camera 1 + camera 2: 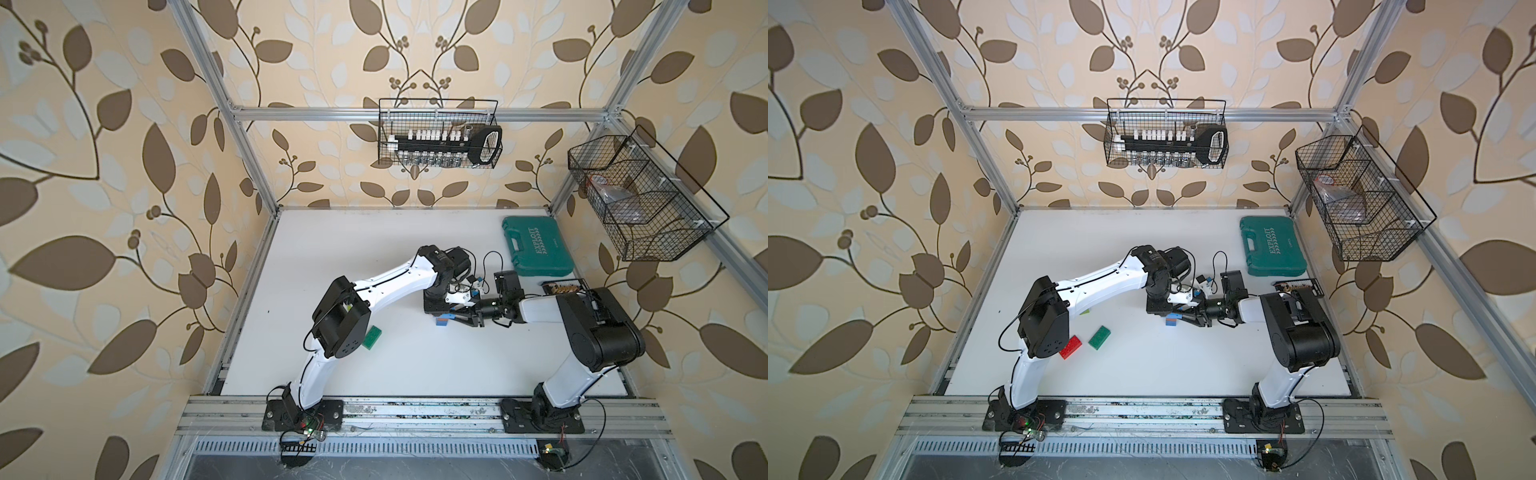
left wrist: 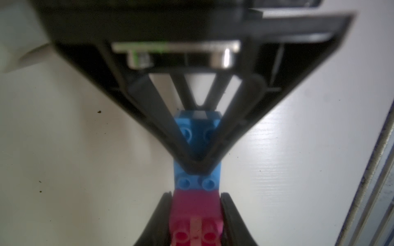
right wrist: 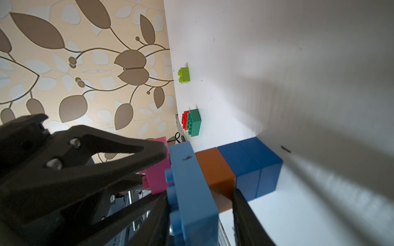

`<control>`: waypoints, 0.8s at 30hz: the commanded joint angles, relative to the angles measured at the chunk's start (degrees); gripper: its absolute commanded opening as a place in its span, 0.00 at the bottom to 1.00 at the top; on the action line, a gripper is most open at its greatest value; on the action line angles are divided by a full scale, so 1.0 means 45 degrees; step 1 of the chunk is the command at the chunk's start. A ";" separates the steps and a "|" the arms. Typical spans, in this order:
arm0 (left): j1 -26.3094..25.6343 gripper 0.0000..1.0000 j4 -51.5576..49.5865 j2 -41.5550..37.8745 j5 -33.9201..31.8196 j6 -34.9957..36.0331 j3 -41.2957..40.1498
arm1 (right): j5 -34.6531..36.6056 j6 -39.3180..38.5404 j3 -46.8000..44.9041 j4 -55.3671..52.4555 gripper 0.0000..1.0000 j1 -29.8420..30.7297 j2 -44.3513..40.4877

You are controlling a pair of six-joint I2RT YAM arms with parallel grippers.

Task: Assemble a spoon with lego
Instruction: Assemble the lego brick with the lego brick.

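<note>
A small lego stack point(image 1: 441, 321) stands upright on the white table point(image 1: 374, 257): two blue bricks point(image 3: 251, 164), an orange one point(image 3: 215, 168), a long light-blue one point(image 3: 189, 181) and a pink one point(image 2: 196, 208) on top. From above, my left gripper point(image 2: 196, 196) is shut on the pink brick. My right gripper point(image 3: 202, 193) reaches in level from the right and straddles the light-blue brick's overhanging end. One finger lies on its studs; the other stands a little off its underside, beside the orange brick. A green brick point(image 1: 1099, 337), a red brick point(image 1: 1070, 347) and a lime brick point(image 3: 184, 75) lie loose to the left.
A teal tool case point(image 1: 538, 245) lies at the back right of the table, with a small dark tray point(image 1: 563, 286) in front of it. Wire baskets hang on the back frame point(image 1: 438, 133) and the right frame point(image 1: 640, 199). The left arm's elbow point(image 1: 340, 320) hangs over the loose bricks.
</note>
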 commanded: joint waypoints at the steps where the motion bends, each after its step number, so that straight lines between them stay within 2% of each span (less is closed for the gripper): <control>1: -0.0268 0.00 0.0563 0.0959 -0.0015 -0.0302 -0.0845 | 0.1239 -0.0088 0.0011 -0.1005 0.43 0.0142 0.0785; 7: -0.0239 0.00 0.0754 0.0912 0.0507 -0.0305 -0.0778 | 0.1250 -0.0152 0.0042 -0.1094 0.43 0.0142 0.0711; 9: -0.0253 0.07 0.0611 0.0863 0.0532 -0.0311 -0.0628 | 0.1273 -0.0199 0.0063 -0.1173 0.43 0.0149 0.0617; 12: -0.0254 0.22 0.0326 0.0777 0.0487 -0.0282 -0.0283 | 0.1299 -0.0264 0.0089 -0.1304 0.43 0.0154 0.0553; 18: -0.0216 0.38 0.0121 0.0699 0.0349 -0.0265 0.0299 | 0.1386 -0.0341 0.0091 -0.1452 0.43 0.0145 0.0347; 19: -0.0212 0.43 0.0135 0.0687 0.0261 -0.0283 0.0367 | 0.1388 -0.0342 0.0093 -0.1465 0.44 0.0147 0.0361; 24: -0.0170 0.51 0.0290 0.0452 0.0086 -0.0365 0.0412 | 0.1385 -0.0344 0.0111 -0.1452 0.44 0.0149 0.0374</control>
